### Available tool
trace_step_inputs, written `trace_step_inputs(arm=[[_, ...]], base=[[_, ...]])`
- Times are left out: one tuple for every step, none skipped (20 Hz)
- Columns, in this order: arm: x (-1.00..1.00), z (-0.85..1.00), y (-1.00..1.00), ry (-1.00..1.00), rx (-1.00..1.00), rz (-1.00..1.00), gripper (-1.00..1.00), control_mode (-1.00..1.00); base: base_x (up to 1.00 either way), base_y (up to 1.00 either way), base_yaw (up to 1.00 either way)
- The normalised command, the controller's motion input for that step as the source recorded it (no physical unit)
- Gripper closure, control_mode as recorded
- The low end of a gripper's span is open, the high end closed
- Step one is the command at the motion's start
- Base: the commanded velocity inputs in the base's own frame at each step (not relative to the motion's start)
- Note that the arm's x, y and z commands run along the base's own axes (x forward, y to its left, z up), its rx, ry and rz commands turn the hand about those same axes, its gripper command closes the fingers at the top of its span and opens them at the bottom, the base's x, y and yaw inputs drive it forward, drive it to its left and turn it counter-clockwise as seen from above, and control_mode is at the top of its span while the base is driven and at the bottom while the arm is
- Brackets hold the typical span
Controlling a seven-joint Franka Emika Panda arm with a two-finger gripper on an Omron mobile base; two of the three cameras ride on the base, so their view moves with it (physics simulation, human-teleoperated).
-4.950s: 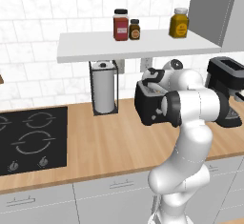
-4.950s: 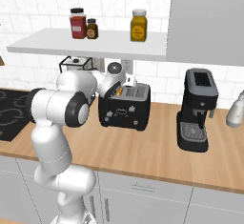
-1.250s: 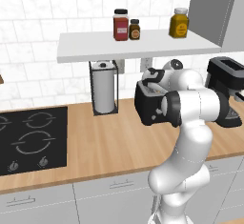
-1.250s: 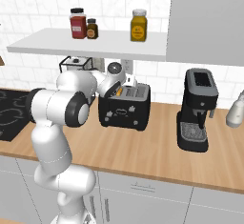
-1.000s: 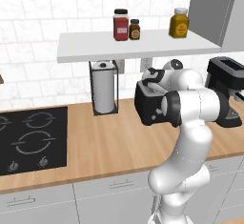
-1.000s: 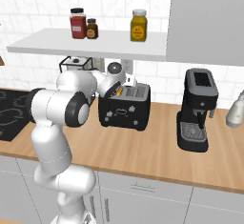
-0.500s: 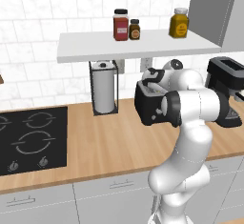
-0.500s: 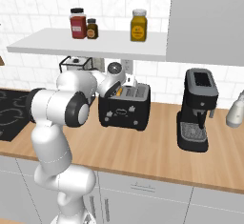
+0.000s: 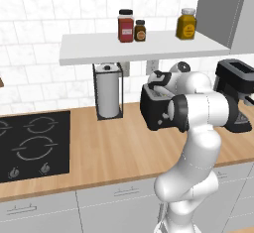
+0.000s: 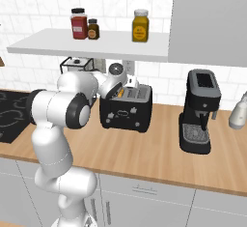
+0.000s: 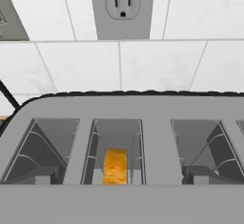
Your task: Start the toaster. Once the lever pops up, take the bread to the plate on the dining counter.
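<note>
The black toaster (image 9: 155, 112) (image 10: 126, 109) stands on the wood worktop under the shelf. My gripper (image 9: 159, 82) (image 10: 124, 88) hovers just above its top, at the end nearest the paper roll, pointing down at the slots. In the hand view the toaster's top (image 11: 119, 107) lies close below, and the tan bread (image 11: 115, 166) sits deep in the middle slot. The jaws stand open with nothing between them. The plate and the dining counter are out of view.
A black coffee machine (image 10: 198, 110) (image 9: 237, 94) stands right of the toaster. A paper towel holder (image 9: 108, 95) and the black hob (image 9: 30, 145) are to its left. A shelf (image 10: 96, 42) with jars hangs overhead, and a wall outlet (image 11: 122, 1) is behind.
</note>
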Motion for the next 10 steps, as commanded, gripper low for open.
trace_step_inputs(arm=[[0.00, 0.00, 0.00, 0.00, 0.00, 0.00, -1.00, -1.00], [0.00, 0.00, 0.00, 0.00, 0.00, 0.00, -1.00, -1.00], [0.00, 0.00, 0.00, 0.00, 0.00, 0.00, -1.00, -1.00], [0.00, 0.00, 0.00, 0.00, 0.00, 0.00, -1.00, -1.00], [-0.03, 0.00, 0.00, 0.00, 0.00, 0.00, -1.00, -1.00], [-0.09, 0.00, 0.00, 0.00, 0.00, 0.00, -1.00, -1.00], [-0.16, 0.00, 0.00, -0.04, 0.00, -0.01, -1.00, -1.00], [-0.18, 0.00, 0.00, -0.05, 0.00, -0.01, -1.00, -1.00], [-0.19, 0.00, 0.00, -0.05, 0.00, -0.01, -1.00, -1.00], [-0.20, 0.00, 0.00, -0.05, 0.00, 0.00, -1.00, -1.00]], base=[[0.00, 0.00, 0.00], [0.00, 0.00, 0.00], [0.00, 0.00, 0.00], [0.00, 0.00, 0.00], [0.00, 0.00, 0.00], [0.00, 0.00, 0.00], [0.00, 0.00, 0.00], [0.00, 0.00, 0.00], [0.00, 0.00, 0.00], [0.00, 0.00, 0.00]])
